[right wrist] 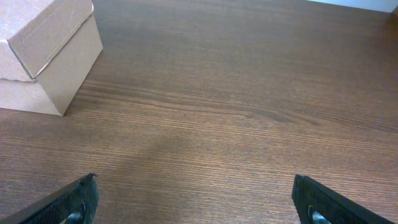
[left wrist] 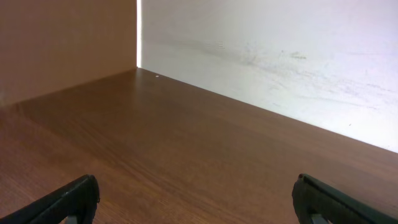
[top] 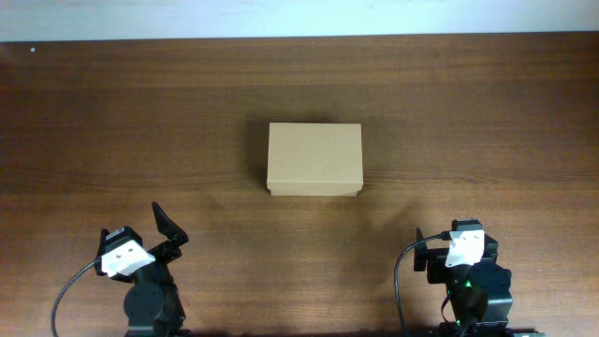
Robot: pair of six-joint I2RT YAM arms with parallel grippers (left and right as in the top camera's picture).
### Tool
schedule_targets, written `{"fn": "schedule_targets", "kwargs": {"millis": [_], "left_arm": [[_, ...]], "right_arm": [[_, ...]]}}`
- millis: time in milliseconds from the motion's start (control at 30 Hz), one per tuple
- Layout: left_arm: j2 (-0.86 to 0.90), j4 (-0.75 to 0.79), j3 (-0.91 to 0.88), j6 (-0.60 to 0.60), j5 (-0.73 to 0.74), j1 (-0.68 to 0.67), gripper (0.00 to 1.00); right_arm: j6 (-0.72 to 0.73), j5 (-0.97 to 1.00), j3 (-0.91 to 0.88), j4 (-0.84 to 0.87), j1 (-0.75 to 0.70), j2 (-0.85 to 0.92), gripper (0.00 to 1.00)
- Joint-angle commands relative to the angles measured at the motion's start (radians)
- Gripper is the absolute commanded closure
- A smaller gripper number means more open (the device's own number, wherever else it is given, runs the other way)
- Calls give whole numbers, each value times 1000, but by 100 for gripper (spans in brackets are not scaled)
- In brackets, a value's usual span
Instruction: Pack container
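The container (top: 314,159) is a plain tan cardboard box with its lid flap down, standing at the middle of the wooden table. In the right wrist view the container (right wrist: 46,53) fills the upper left corner, well ahead and left of my right gripper (right wrist: 194,185), which is open with bare wood between its fingers. My left gripper (left wrist: 196,190) is also open and holds nothing; the box is outside that view. From overhead, the left gripper (top: 142,230) and right gripper (top: 451,243) sit near the front edge, both clear of the box.
A white wall (left wrist: 280,56) runs behind the far edge of the table (top: 112,112). A brown side panel (left wrist: 62,43) stands at the left in the left wrist view. Black cables (top: 401,281) loop beside each arm base.
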Motion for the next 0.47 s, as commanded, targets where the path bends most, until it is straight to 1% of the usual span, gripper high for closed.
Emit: {"fn": "schedule_targets", "kwargs": {"millis": [0,433], "left_arm": [[-8,-5,-3,10,-7,6,0],[-8,-5,-3,10,-7,6,0]], "right_arm": [[8,-6,-8,1,-7,-12,1],[8,-6,-8,1,-7,-12,1]]}}
